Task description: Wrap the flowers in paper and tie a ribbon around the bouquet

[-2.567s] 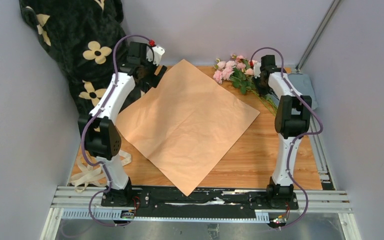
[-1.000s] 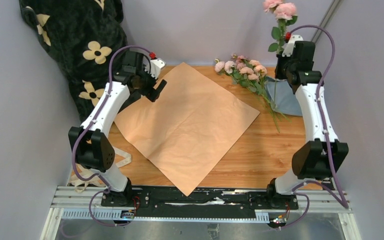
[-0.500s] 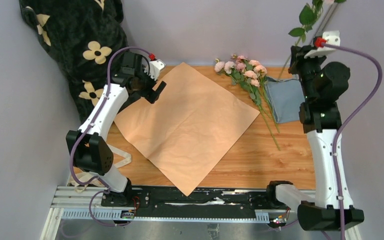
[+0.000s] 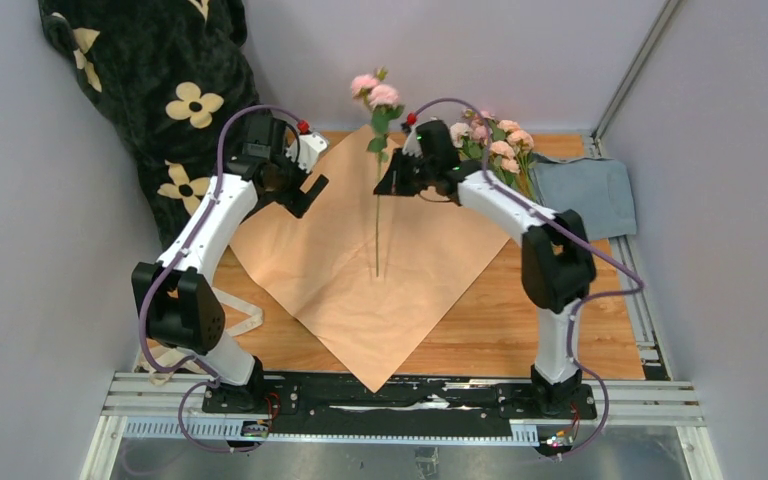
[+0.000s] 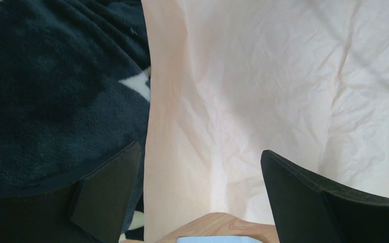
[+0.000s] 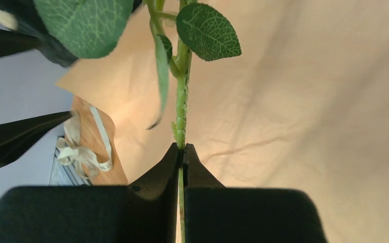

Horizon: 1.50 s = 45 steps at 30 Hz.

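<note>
**One flower (image 4: 377, 230) held over the paper (image 4: 400, 300)**

Ribbon (image 6: 82, 154) lies loose at 8 o'clock. The paper, peach face up, lies as a diamond mid-table (image 4: 520, 330). Right pincer (image 6: 182, 152) pinches the flower level above it. Left pincer (image 5: 200, 152) gapes wide at the paper's 10 o'clock edge. Other flowers (image 4: 495, 145) lie at 1 o'clock beside a blue-grey cloth (image 4: 585, 195). The blanket (image 4: 160, 90) crowds 11.

Peach paper (image 4: 430, 255) lies flat; one pink-bloomed stem (image 4: 377, 215) is held level over it, other flowers (image 4: 497, 147) lying beside its far-right edge.

matt creased paper (image 4: 380, 270); plush blanket (image 4: 150, 70)
</note>
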Tool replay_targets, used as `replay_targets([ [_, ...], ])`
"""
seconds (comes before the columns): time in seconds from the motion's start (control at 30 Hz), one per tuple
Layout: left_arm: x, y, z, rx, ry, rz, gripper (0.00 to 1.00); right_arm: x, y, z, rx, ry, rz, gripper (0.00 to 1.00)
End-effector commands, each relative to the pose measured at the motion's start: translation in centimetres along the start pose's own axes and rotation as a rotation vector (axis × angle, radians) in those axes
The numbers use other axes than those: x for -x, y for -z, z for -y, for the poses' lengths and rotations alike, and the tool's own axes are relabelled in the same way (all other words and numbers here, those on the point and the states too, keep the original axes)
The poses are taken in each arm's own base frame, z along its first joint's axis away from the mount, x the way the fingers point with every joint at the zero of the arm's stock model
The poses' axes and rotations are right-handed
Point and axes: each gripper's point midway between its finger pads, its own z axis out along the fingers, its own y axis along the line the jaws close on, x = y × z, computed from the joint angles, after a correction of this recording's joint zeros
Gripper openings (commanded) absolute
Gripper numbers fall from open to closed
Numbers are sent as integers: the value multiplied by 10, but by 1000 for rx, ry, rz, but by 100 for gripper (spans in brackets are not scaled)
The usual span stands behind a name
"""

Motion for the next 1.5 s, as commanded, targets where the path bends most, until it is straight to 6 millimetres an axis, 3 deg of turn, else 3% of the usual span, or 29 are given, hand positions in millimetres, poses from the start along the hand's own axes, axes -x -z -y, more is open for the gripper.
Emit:
replay_targets([
  [0.0, -23, 7, -6, 43, -25, -56, 100, -26, -41, -28, 16, -72, -110, 0],
  [0.13, -40, 1, -3, 35, -27, -99, 100, -63, -83, 4, -43, -165, -191, 0],
  [0.3, -42, -2, 0, 20, -22, -104, 100, -99, -108, 61, -217, -77, -310, 0],
  [0.37, -41, -3, 1, 15, -18, -102, 100, -93, -106, 62, -218, 18, -365, 17],
  [0.4, -40, -4, 3, 6, -15, -98, 100, -92, -97, 58, -190, 97, -416, 29],
  [0.47, -41, -6, 5, -8, -13, -98, 100, -71, -77, 51, -206, 201, -429, 40],
  [0.57, -41, -9, 6, -14, -5, -102, 100, -25, -24, 70, -335, 365, -375, 47],
  [0.63, -42, -8, 7, -17, -2, -101, 100, -6, 21, 96, -433, 380, -345, 49],
  [0.7, -42, -7, 8, -20, -5, -97, 100, 2, 71, 136, -559, 370, -341, 45],
  [0.77, -41, -6, 9, -23, -2, -92, 100, 0, 119, 179, -690, 324, -355, 35],
  [0.87, -39, -4, 10, -25, 9, -81, 100, -25, 181, 246, -874, 196, -459, 25],
  [0.93, -39, -3, 12, -30, 10, -76, 100, -37, 204, 268, -911, 117, -505, 25],
  [1.0, -40, -2, 14, -35, 9, -75, 100, -50, 214, 283, -914, 52, -540, 28],
  [1.13, -43, -2, 15, -37, 9, -79, 100, -69, 207, 300, -824, -97, -540, 31],
  [1.23, -44, -4, 15, -41, 13, -85, 100, -72, 207, 318, -871, -107, -545, 36],
  [1.33, -43, -5, 16, -46, 15, -84, 100, -58, 215, 334, -962, -65, -529, 31],
  [1.47, -44, -7, 17, -51, 15, -86, 100, -28, 208, 348, -988, 18, -449, 24],
])
